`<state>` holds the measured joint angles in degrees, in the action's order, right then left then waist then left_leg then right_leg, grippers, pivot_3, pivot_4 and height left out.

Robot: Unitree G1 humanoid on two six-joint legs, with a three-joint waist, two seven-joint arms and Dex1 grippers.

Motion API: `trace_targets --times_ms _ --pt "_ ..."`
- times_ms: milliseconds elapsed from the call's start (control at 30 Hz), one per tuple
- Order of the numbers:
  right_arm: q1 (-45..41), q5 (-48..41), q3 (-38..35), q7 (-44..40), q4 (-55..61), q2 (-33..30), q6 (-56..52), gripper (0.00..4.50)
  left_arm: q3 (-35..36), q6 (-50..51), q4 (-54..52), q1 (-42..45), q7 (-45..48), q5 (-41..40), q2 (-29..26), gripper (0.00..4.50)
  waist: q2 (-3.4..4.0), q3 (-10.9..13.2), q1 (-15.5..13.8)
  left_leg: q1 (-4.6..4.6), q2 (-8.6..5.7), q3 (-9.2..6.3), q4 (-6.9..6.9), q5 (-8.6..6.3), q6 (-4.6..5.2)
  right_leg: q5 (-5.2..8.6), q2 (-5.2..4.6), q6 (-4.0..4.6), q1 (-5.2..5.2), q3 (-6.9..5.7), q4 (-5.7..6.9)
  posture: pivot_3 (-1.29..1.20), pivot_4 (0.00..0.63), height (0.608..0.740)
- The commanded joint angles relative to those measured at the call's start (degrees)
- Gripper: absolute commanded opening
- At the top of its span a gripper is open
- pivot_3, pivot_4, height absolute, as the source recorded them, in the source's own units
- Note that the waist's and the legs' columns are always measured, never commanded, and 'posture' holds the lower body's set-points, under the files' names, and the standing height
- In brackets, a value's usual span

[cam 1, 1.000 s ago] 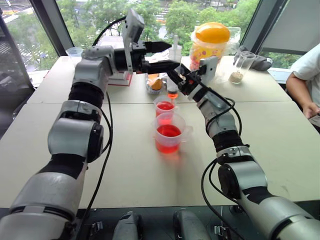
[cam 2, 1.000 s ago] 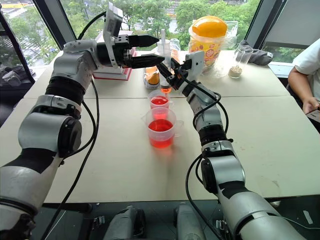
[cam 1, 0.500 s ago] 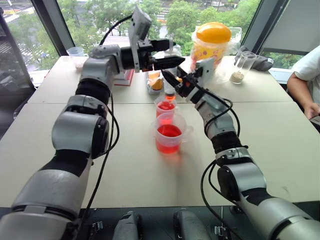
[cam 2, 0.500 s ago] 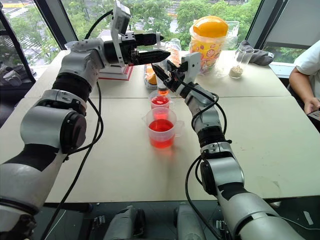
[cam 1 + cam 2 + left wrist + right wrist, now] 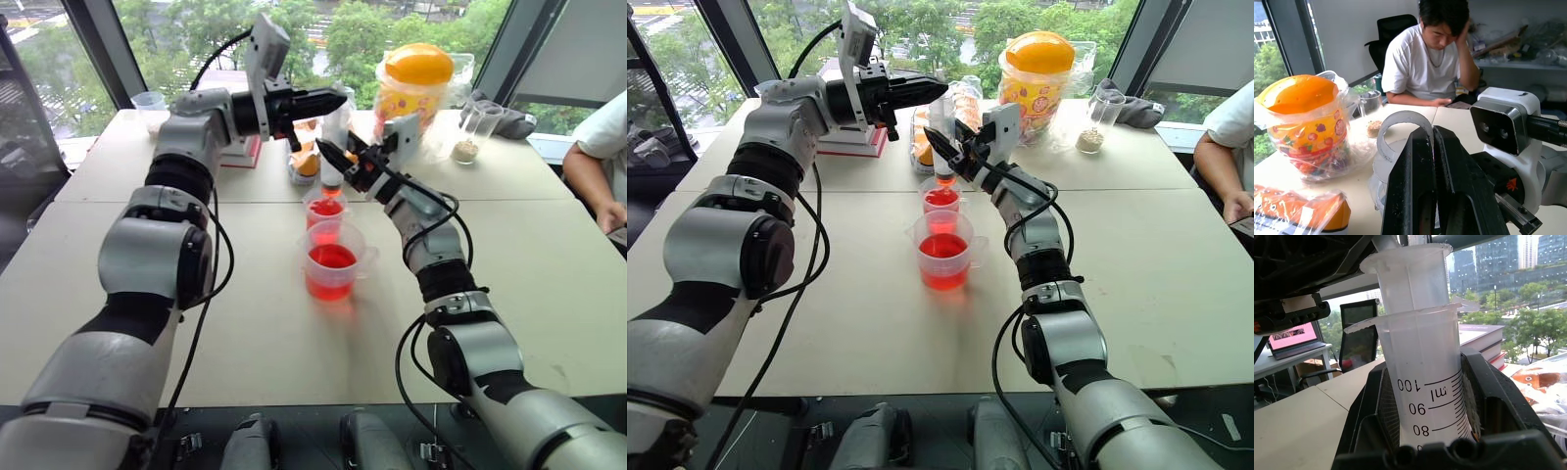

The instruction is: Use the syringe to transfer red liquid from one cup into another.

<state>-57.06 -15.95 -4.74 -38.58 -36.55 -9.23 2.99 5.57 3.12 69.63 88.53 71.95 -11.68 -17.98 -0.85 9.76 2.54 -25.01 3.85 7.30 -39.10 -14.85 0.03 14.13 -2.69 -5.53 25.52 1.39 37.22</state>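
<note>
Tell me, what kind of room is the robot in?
Probably an office or meeting room high up in a building. A big pale table stands by tall windows with treetops outside, a person sits at the table in front of an office chair, and a laptop sits on a desk nearby.

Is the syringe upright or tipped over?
Upright: the syringe stands vertically in the right hand, tip down over the smaller cup.

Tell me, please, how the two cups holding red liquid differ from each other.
The near cup is wider and has a small side handle; the far cup is narrower, with a small handle too. The syringe stands tip-down over the far cup, not the near one. Both are clear plastic and hold red liquid.
</note>
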Motion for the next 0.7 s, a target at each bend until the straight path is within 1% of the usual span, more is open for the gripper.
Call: trace_targets --times_ms 33,333,700 --pt "-2.1 -2.8 -0.9 0.4 8.3 0.1 -2.7 1.38 -0.7 -0.6 -0.4 0.7 0.4 1.5 0.9 0.03 0.0 0.0 0.0 0.0 0.0 0.0 0.0 0.0 0.0 0.0 0.0 0.0 0.0 0.0 0.0 0.0 0.15 0.74" --pt "-1.6 -6.0 -1.4 1.3 18.2 0.3 -11.8 1.38 -1.2 -0.8 -0.1 -0.4 0.5 2.1 0.9 0.03 0.0 0.0 0.0 0.0 0.0 0.0 0.0 0.0 0.0 0.0 0.0 0.0 0.0 0.0 0.01 0.0 0.15 0.74" --pt "-3.8 -6.2 -2.2 2.0 17.8 0.4 -12.5 1.38 -1.7 -0.5 -0.7 -1.6 1.9 2.3 1.0 0.03 0.0 0.0 0.0 0.0 0.0 0.0 0.0 0.0 0.0 0.0 0.0 0.0 0.0 0.0 0.01 0.0 0.15 0.74"
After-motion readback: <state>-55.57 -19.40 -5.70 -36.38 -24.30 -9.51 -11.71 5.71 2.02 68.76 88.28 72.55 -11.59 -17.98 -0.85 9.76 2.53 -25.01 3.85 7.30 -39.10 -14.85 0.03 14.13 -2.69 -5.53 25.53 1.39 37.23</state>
